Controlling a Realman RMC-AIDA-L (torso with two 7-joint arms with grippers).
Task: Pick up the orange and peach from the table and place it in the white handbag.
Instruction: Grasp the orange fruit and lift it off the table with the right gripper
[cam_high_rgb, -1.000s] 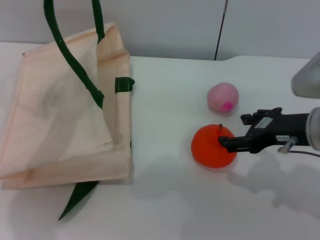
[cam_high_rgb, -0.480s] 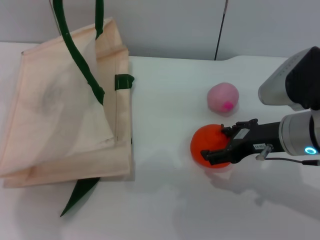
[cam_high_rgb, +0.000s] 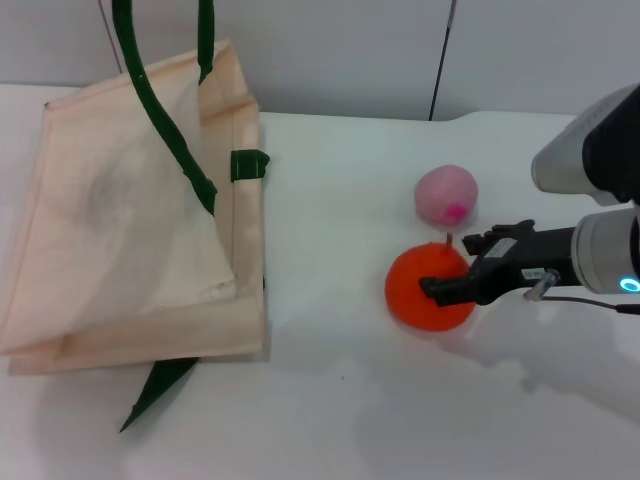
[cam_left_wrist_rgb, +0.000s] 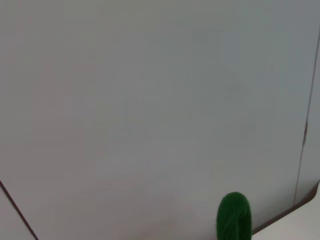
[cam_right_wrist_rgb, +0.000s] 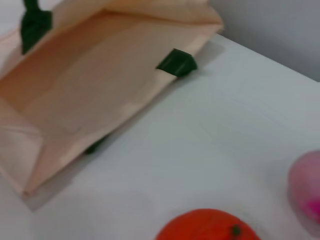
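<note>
The orange (cam_high_rgb: 412, 295) sits on the white table, right of centre, and shows in the right wrist view (cam_right_wrist_rgb: 200, 229) with its dark stem up. The peach (cam_high_rgb: 446, 195) lies just behind it, apart from it, and shows in the right wrist view (cam_right_wrist_rgb: 306, 190). My right gripper (cam_high_rgb: 450, 265) reaches in from the right, its dark fingers (cam_high_rgb: 447, 288) apart over the orange's right side. The white handbag (cam_high_rgb: 120, 220) lies on the left, mouth toward the fruit (cam_right_wrist_rgb: 95, 85). Its green handles (cam_high_rgb: 160, 110) rise out of the top of the head view. My left gripper is out of view.
A green strap (cam_left_wrist_rgb: 232, 217) shows in the left wrist view against a grey wall. A loose green strap end (cam_high_rgb: 155, 390) lies at the bag's front corner. Bare table (cam_high_rgb: 330, 230) lies between bag and fruit. A dark seam (cam_high_rgb: 440, 60) runs down the back wall.
My right gripper pushed left over the orange, then drew back a little to the right. The orange shifted slightly. The bag's handles swayed a little to the right.
</note>
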